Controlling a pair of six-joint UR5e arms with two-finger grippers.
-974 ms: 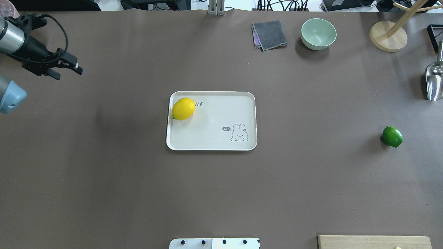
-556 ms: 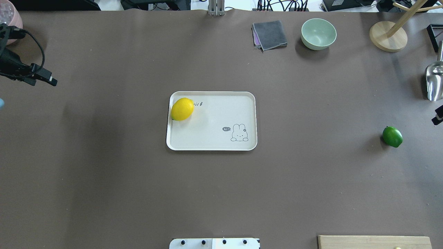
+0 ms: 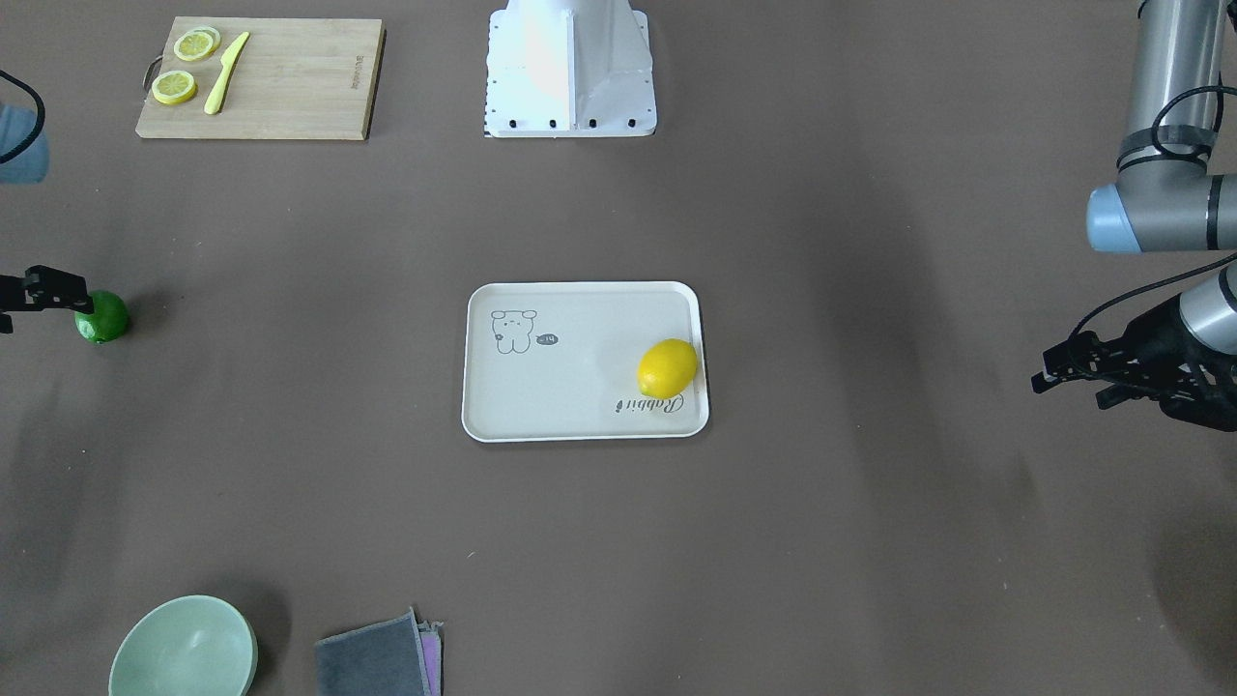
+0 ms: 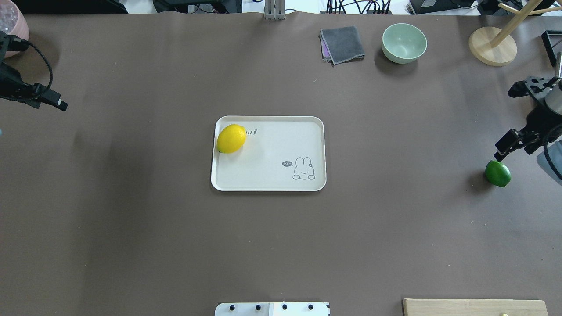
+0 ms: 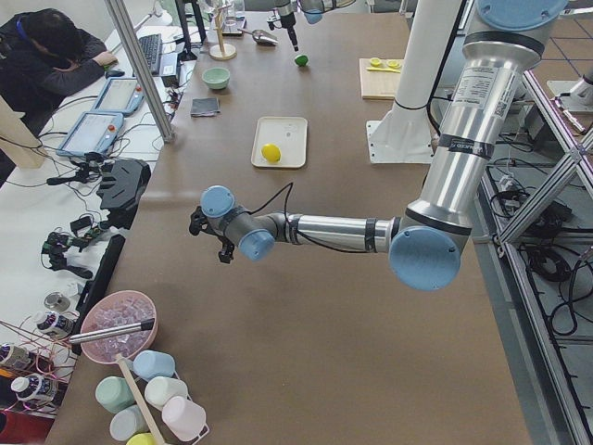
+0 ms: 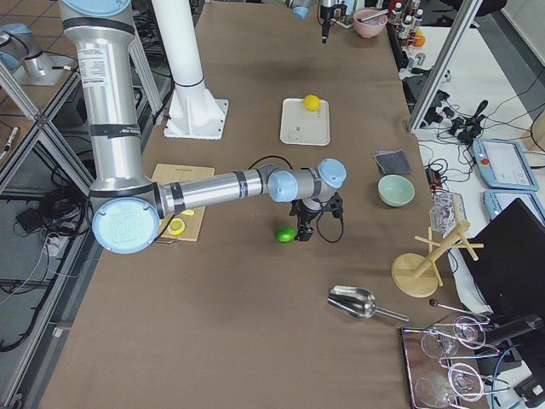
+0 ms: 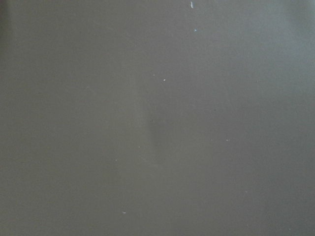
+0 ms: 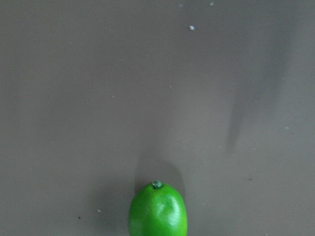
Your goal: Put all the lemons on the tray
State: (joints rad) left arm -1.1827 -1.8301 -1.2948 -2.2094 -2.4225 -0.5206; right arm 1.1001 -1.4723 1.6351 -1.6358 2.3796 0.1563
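The off-white tray (image 4: pixel 272 149) lies at mid-table and also shows in the front view (image 3: pixel 580 387). The yellow lemon (image 4: pixel 231 138) rests in its far-left corner, seen in the front view (image 3: pixel 667 367) beside the "Rabbit" script. The green lemon (image 4: pixel 498 173) lies on the bare table far right; the right wrist view shows it (image 8: pixel 158 210) at the bottom edge. My right gripper (image 4: pixel 504 148) hovers just behind it, looks open and holds nothing. My left gripper (image 3: pixel 1053 377) is open and empty at the far left edge.
A green bowl (image 4: pixel 404 42), a grey cloth (image 4: pixel 342 44) and a wooden stand (image 4: pixel 491 46) sit along the far edge. A cutting board (image 3: pixel 290 87) with lemon slices (image 3: pixel 184 68) and a yellow knife (image 3: pixel 224 72) lies near the robot base (image 3: pixel 570 68).
My right arm has come in from the right edge and its gripper now hangs by the green lemon. My left arm has drawn back to the left edge.
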